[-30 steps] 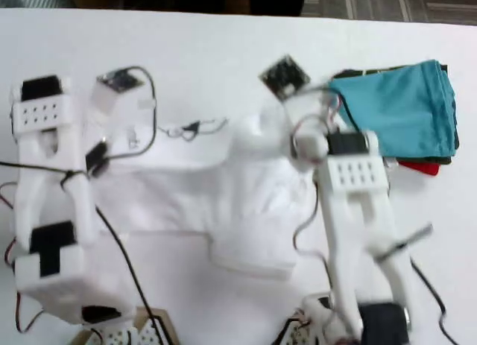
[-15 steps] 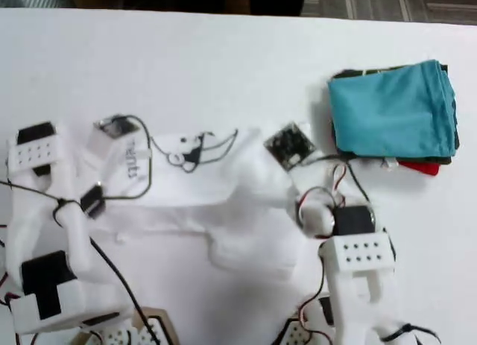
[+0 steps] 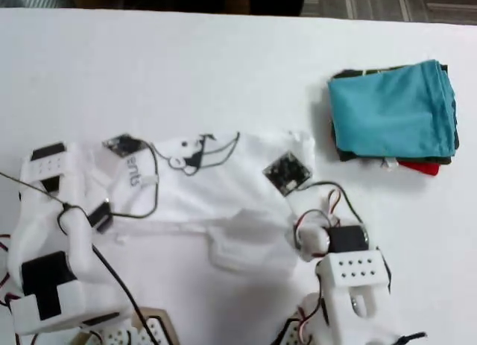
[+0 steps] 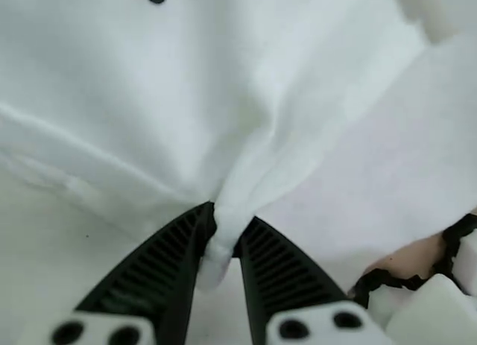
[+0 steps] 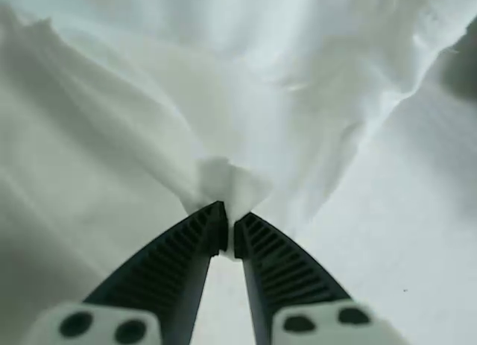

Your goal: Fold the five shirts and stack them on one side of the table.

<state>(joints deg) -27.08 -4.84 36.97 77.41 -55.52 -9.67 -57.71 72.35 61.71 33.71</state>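
Note:
A white shirt (image 3: 216, 185) with a dark line print (image 3: 195, 149) lies rumpled across the near middle of the table. The left arm (image 3: 52, 211) stands at its left end and the right arm (image 3: 349, 269) at its right end. In the left wrist view my left gripper (image 4: 223, 237) is shut on a pinched ridge of the white shirt (image 4: 246, 114). My right gripper (image 5: 227, 229) is likewise shut on a small peak of white cloth (image 5: 246, 99). A stack of folded shirts (image 3: 393, 110), teal on top with black and red beneath, sits at the back right.
Cables (image 3: 141, 188) from the left arm trail over the shirt, and wires (image 3: 320, 207) loop by the right arm's wrist. Bare white table (image 3: 186, 69) stretches behind the shirt. The table's far edge (image 3: 223, 14) runs along the top of the high view.
Both arms have drawn back toward the near edge with the cloth in their grippers. The shirt's printed part has come into sight and the shirt lies flatter and wider.

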